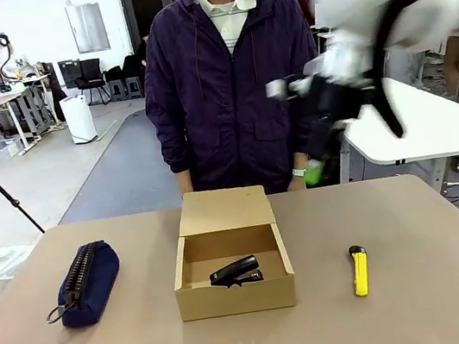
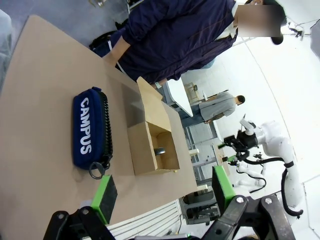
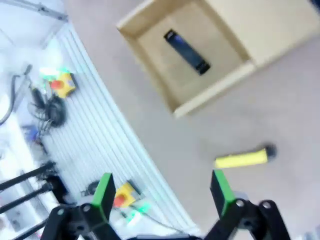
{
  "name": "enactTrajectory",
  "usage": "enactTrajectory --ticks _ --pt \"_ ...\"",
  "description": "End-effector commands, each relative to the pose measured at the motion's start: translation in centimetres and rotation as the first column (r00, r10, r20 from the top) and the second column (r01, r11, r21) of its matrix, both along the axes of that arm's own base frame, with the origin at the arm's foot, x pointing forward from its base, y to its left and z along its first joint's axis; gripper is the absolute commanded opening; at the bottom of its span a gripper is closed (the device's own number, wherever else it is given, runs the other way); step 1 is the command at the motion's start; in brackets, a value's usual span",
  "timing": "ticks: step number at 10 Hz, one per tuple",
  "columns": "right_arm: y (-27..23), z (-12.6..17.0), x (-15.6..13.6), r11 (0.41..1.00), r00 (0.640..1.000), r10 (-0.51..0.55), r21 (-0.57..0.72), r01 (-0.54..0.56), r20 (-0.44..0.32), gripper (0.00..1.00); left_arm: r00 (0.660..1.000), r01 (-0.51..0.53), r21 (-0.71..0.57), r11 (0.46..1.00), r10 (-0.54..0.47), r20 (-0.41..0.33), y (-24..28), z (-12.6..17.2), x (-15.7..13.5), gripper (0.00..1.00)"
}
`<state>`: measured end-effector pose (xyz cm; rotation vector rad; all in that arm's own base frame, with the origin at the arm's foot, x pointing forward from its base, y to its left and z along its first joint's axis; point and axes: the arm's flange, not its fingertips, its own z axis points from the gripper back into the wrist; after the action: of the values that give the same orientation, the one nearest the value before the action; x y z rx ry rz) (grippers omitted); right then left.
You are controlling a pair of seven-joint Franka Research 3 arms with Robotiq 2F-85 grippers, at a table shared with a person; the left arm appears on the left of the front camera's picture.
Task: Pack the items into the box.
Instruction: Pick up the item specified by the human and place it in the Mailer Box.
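Black stapler (image 1: pixel 235 271) in box (image 1: pixel 236 297) — knife (image 1: pixel 360 271) outside

One shallow tan cardboard box with a flap lid (image 1: pixel 236 297). One black stapler (image 1: pixel 235 271). One slim yellow utility knife with a black tip (image 1: pixel 361 272). One navy zippered fabric pouch (image 1: pixel 90 281). One person (image 1: pixel 234 93) at the table.

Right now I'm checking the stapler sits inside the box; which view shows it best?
The front view: the stapler lies sharp and unobstructed inside the box. The right wrist view looks down on it, blurred; the left wrist view catches a small dark part.
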<state>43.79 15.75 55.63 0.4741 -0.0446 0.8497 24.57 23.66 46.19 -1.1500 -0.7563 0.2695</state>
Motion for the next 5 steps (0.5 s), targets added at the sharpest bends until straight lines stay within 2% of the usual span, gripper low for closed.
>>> enactTrajectory --ticks 1,2,3,5 --pt "-9.3 -1.6 -3.0 0.830 0.890 -0.418 0.323 0.455 -0.180 1.00 1.000 0.001 -0.011 1.000 -0.001 0.027 0.0 0.1 0.0 1.00" --pt "-13.8 -2.2 -4.8 0.699 0.837 -0.453 0.460 0.547 -0.306 1.00 1.000 0.001 -0.011 1.000 -0.001 0.027 0.0 0.1 0.0 1.00" --pt "-18.3 -3.4 -6.6 0.550 0.789 -0.474 0.567 0.612 -0.391 1.00 1.000 0.001 -0.011 1.000 -0.001 0.027 0.0 0.1 0.0 1.00" --pt "-25.6 -7.4 -9.4 0.126 0.641 -0.529 0.695 0.708 -0.556 1.00 1.000 0.001 -0.011 1.000 -0.001 0.027 0.0 0.1 0.0 1.00"
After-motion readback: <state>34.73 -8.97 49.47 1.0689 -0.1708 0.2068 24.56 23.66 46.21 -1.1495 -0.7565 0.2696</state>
